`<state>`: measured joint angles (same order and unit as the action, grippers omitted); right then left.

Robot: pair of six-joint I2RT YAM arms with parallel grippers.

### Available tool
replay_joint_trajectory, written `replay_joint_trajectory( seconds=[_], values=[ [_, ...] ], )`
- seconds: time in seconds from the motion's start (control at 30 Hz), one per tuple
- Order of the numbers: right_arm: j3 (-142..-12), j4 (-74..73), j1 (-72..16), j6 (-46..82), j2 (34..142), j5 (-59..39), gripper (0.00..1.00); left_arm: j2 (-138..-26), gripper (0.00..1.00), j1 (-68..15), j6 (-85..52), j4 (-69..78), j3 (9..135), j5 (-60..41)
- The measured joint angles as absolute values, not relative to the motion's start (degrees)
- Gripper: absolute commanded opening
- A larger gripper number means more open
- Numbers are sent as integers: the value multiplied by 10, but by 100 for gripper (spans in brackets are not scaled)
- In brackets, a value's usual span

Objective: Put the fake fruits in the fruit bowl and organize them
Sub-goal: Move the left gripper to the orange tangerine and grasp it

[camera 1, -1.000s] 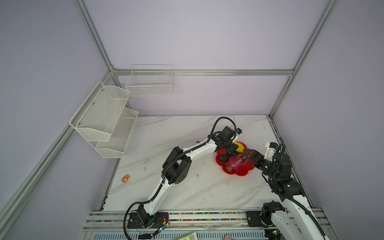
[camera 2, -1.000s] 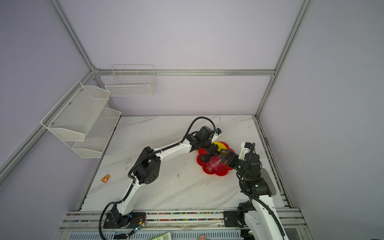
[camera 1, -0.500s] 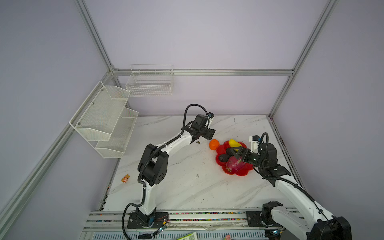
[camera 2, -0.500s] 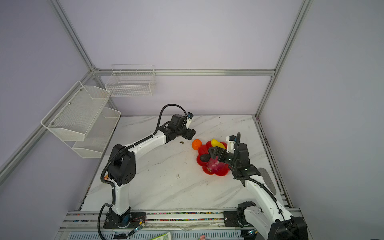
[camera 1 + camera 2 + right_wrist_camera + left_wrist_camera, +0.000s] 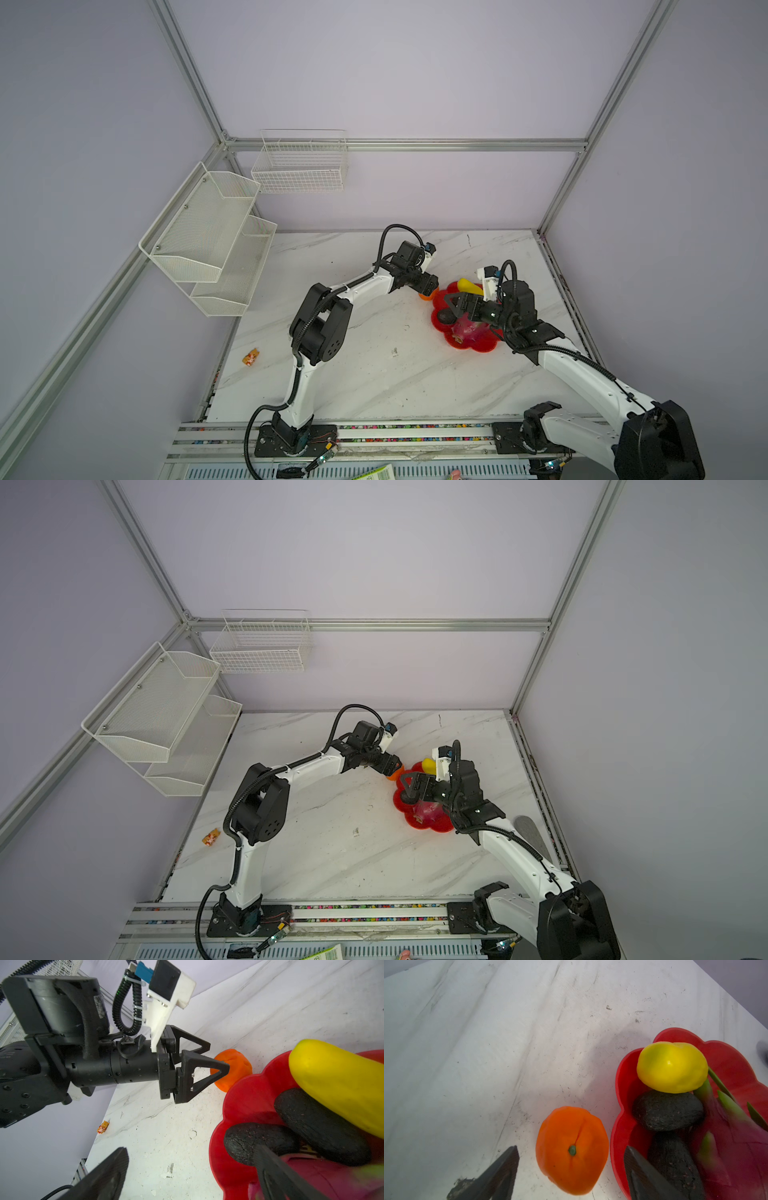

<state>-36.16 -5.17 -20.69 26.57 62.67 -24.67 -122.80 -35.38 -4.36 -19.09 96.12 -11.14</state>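
Note:
The orange [image 5: 572, 1150] lies on the marble table, just outside the left rim of the red fruit bowl [image 5: 478, 347]. My left gripper [image 5: 571, 1147] is open, with one finger on each side of the orange and a gap at both. In the bowl are the yellow fruit [image 5: 671, 1067], two dark ovals [image 5: 322, 1126] [image 5: 249, 1140] and the pink dragon fruit [image 5: 467, 330]. My right gripper [image 5: 191, 1148] is open well above the bowl's left edge. One of its fingers is over the table and the other over a dark oval.
A small orange toy figure [image 5: 251, 357] lies on the table near its left edge. White mesh baskets [image 5: 208, 237] hang on the left wall and a wire basket [image 5: 299, 166] on the back wall. The two grippers are close together at the bowl.
Half a second ago my left gripper was farther back and left, away from the orange. It has since come down around the orange. The right gripper has stayed at the bowl.

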Motion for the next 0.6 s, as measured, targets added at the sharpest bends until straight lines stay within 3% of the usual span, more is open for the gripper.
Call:
replay_joint_trajectory(
  seconds=[0.23,0.4,0.6],
  values=[
    [-362,-52,-207,263,622,-247,97,-1261,80,-354,-53,-188,961,-107],
    [-362,-53,-207,264,618,-247,97,-1265,75,-353,-54,-189,963,-91],
    [-362,-53,-207,264,618,-246,97,-1268,51,-353,-53,-184,963,-82]
  ],
)
